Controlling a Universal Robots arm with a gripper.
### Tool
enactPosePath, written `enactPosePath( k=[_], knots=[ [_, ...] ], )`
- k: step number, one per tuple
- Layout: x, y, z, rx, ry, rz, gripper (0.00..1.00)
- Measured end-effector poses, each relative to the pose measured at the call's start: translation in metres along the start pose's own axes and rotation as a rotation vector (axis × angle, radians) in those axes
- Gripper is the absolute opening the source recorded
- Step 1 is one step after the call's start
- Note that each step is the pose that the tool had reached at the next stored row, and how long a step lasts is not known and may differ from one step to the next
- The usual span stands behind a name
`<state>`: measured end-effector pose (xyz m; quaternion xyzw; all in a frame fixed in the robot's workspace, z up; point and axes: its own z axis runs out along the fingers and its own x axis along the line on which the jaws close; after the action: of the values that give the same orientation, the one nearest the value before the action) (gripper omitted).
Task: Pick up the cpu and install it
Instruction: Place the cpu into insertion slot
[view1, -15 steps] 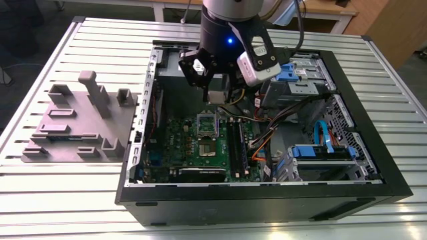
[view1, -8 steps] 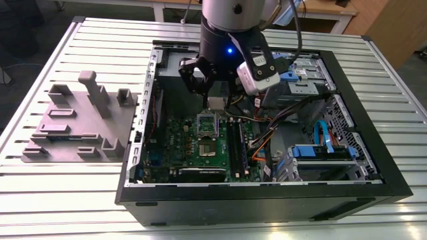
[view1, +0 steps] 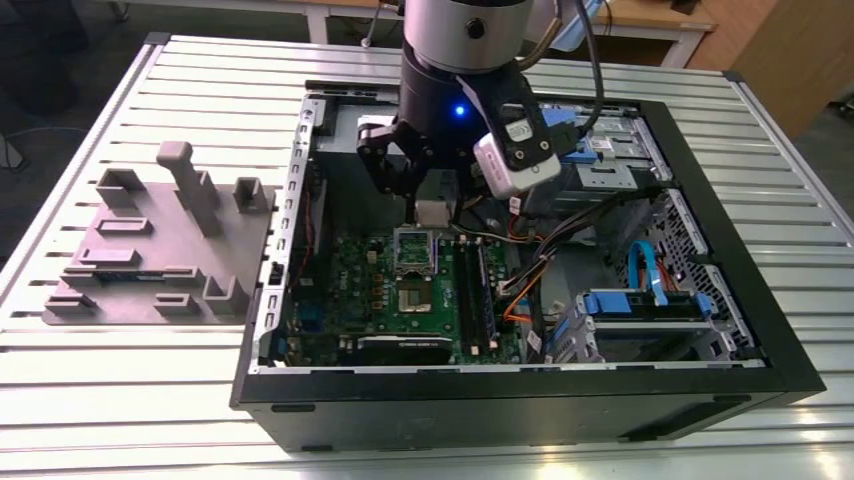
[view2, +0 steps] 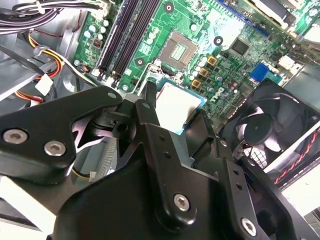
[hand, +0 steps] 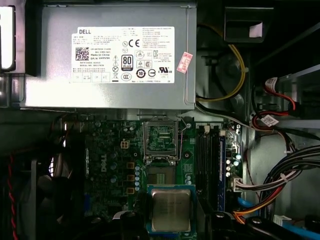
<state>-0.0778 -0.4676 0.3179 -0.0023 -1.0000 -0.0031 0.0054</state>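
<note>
gripper (view1: 434, 220) inside open case (view1: 727, 330), over motherboard (view1: 380, 300) | jaws clamped on cpu (hand: 171, 210), shiny top up, held above board near open socket (hand: 160, 175) | far-side power supply (hand: 110, 92): white printed label (hand: 125, 54), pink sticker (hand: 184, 62)

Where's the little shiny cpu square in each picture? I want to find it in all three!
Exterior view: the cpu is held in the gripper, above the green motherboard.
Second wrist view: the cpu is the pale square near the socket.
First wrist view: the cpu is the silver square near the socket.
Shared landmark: the open socket, dark and square.
</note>
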Motion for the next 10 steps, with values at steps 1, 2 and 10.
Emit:
enactPosePath(
  k=[1, 2, 10],
  knots=[
    [0.0, 0.0, 0.0, 0.0008, 0.0, 0.0, 0.47],
    [0.0, 0.0, 0.0, 0.0008, 0.0, 0.0, 0.47],
    [0.0, -0.0001, 0.0001, 0.0021, -0.0001, 0.0, 0.47]
  ],
)
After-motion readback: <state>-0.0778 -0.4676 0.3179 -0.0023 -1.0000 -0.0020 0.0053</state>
